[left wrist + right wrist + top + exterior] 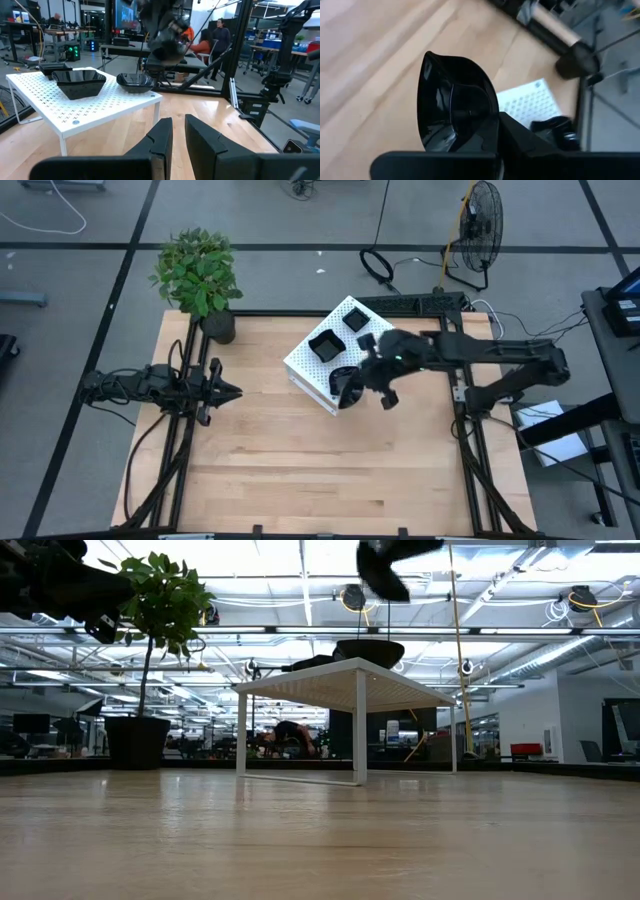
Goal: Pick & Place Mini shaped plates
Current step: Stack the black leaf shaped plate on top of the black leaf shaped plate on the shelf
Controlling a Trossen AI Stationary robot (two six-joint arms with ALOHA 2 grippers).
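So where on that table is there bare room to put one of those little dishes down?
The wooden table is bare along its near half and between the left gripper and the white perforated stand. The stand's top, with its black dishes, is crowded.

Three glossy black plates show: two on the white perforated box (pixel 330 350) toward twelve o'clock (pixel 324 345) (pixel 357 319), one in the right gripper (pixel 492 150) (pixel 452 107). One potted plant (pixel 200 275). Two grippers, the left gripper (pixel 232 391) at nine o'clock. One counter (pixel 320 470).
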